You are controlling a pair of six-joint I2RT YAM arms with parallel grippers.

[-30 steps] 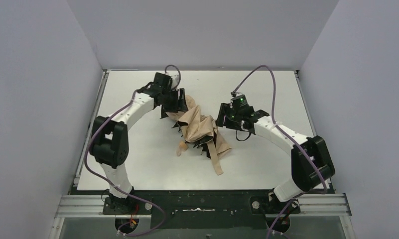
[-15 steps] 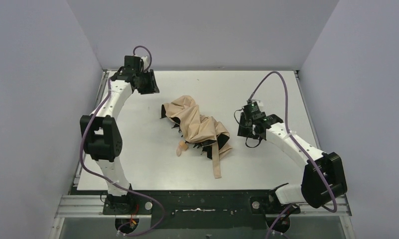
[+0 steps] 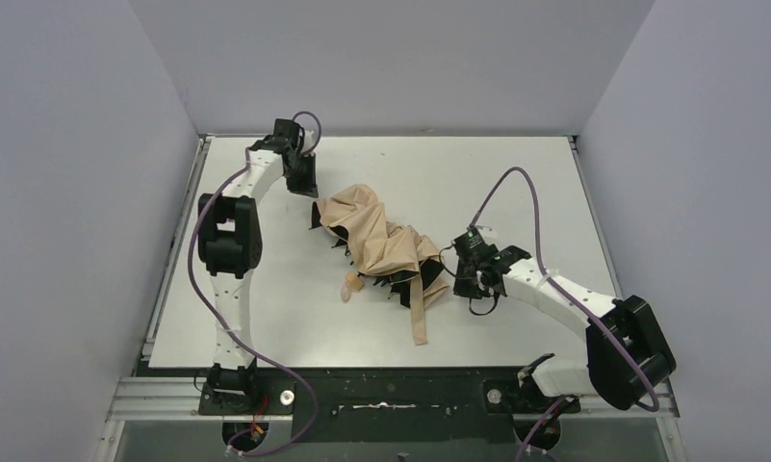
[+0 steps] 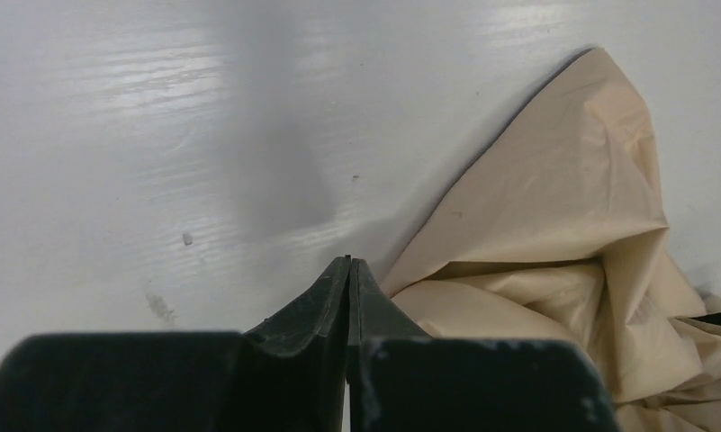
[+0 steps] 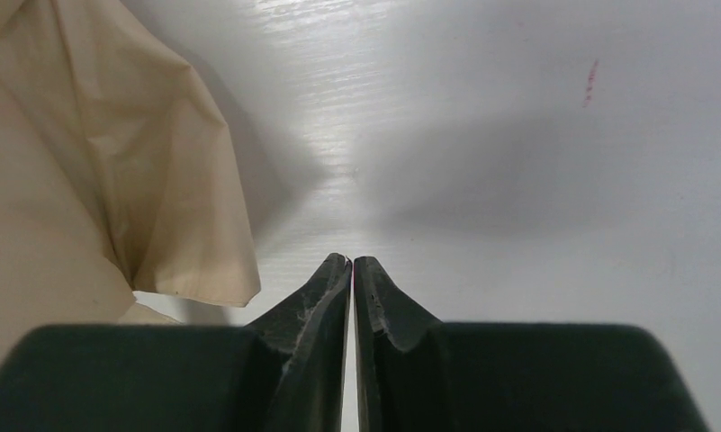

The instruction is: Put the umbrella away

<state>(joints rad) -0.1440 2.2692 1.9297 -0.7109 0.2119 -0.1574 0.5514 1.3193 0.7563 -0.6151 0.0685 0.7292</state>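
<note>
The umbrella (image 3: 381, 245) lies collapsed but loose in the middle of the white table (image 3: 526, 183), its beige-tan fabric bunched in a crumpled heap, with black rib tips poking out along the near-left edge. Its small tan handle (image 3: 350, 285) rests on the table at the heap's near-left side, and a tan strap (image 3: 418, 316) trails off the near end. The left gripper (image 3: 302, 179) hangs just beyond the umbrella's far-left corner, its fingers pressed together with nothing between them; in the left wrist view the fabric lies just to the right of the fingertips. The right gripper (image 3: 464, 280) sits just beside the umbrella's right edge, fingers drawn together to a thin slit and holding nothing.
</note>
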